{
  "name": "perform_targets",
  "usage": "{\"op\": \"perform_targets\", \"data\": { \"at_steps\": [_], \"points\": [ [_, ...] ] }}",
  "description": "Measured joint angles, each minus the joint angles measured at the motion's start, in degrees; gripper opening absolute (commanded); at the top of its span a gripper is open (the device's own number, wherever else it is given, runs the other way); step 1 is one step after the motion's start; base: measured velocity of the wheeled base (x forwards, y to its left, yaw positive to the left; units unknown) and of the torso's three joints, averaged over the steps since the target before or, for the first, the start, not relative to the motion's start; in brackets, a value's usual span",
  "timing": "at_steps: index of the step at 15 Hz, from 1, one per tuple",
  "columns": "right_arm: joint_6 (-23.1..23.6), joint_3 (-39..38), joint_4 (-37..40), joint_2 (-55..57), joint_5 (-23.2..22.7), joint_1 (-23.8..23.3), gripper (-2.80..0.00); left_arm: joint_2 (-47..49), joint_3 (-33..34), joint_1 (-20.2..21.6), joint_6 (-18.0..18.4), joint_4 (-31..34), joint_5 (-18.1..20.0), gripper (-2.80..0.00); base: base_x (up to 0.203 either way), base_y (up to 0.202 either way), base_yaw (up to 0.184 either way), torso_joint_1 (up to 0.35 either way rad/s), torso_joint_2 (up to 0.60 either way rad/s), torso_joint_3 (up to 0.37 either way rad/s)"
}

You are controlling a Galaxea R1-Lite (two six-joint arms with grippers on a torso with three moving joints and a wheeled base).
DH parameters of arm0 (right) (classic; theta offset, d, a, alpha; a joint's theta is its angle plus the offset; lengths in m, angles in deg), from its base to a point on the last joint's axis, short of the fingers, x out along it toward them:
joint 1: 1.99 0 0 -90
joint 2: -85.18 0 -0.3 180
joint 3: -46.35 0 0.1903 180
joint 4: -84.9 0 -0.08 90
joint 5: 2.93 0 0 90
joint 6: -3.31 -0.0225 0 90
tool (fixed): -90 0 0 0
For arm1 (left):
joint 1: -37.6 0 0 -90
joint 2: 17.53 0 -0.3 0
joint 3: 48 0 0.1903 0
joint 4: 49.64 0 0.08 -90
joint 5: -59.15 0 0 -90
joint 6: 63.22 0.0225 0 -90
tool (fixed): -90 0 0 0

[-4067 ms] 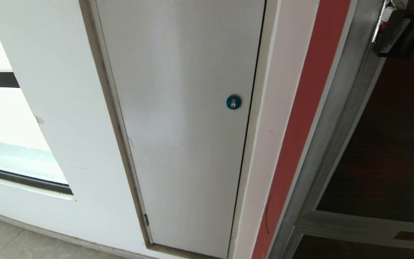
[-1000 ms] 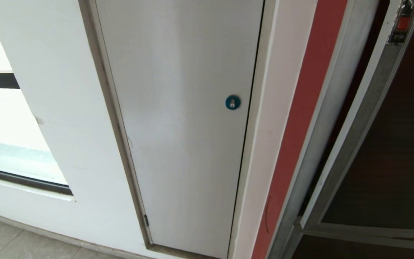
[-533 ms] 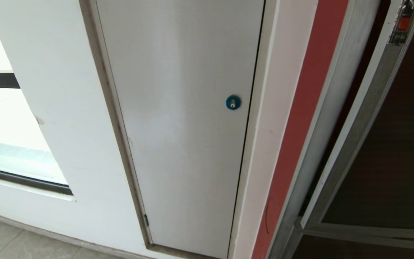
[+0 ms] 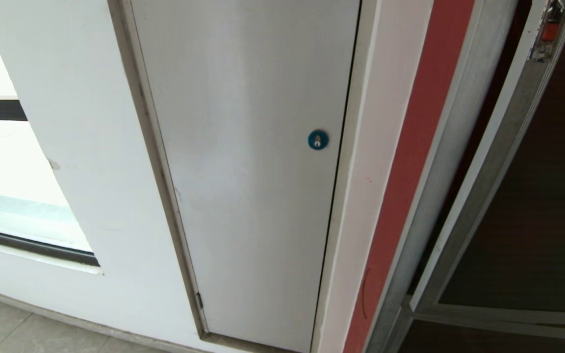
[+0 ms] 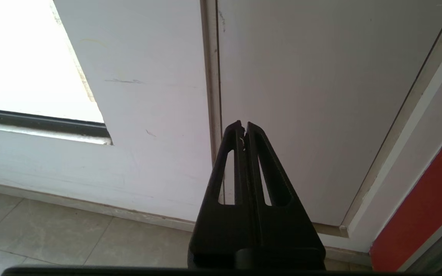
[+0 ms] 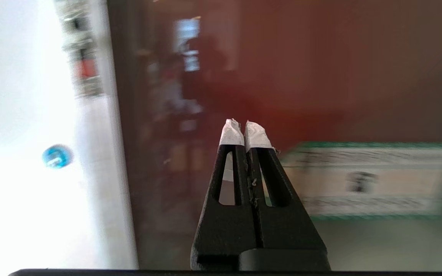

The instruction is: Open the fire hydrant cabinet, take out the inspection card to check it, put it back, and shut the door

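From our head view neither arm shows; we look down at a plain white door [image 4: 248,171] with a round blue lock [image 4: 318,139], and to the right of it a red strip of wall, then the fire hydrant cabinet [image 4: 451,162] with its silver frame. The door [image 4: 532,196] of that cabinet, dark tinted glass in a silver frame, stands slightly ajar: a dark gap runs between its frame and the cabinet's post, and the small red latch [image 4: 550,30] sits at its upper edge near the top right corner. The inspection card shows only in our right wrist view, blurred. In our left wrist view the left gripper [image 5: 244,126] hangs parked low in front of the white door's foot and the tiled floor, its black fingers pressed together on nothing. In our right wrist view the right gripper [image 6: 246,126] has its white-padded tips drawn together with nothing between them, pointing at the tinted glass, just above a blurred green-edged label [image 6: 366,180]; the door's frame edge with the red latch lies well off to the side, toward the white wall and the blue lock. We judge the opening step unfinished: the door's free edge runs upright, so the right gripper, by far the nearer one, would need to get to that vertical edge and swing the panel out wider before anything inside can be reached.
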Motion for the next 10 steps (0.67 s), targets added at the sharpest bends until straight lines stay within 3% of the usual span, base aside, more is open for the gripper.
{"op": "perform_targets", "data": {
  "at_steps": [6, 10],
  "points": [
    [0.3, 0.8, 3.6, -9.8, 0.0, -15.0, -2.8, 0.0, 0.0, 0.0, 0.0, 0.0, 0.0, -2.8, 0.0, 0.0, 0.0, 0.0, 0.0, 0.0],
    [1.3, 1.3, 10.0, -17.4, -1.1, -19.5, -2.8, 0.0, 0.0, 0.0, 0.0, 0.0, 0.0, -2.8, 0.0, 0.0, 0.0, 0.0, 0.0, 0.0]
  ]
}}
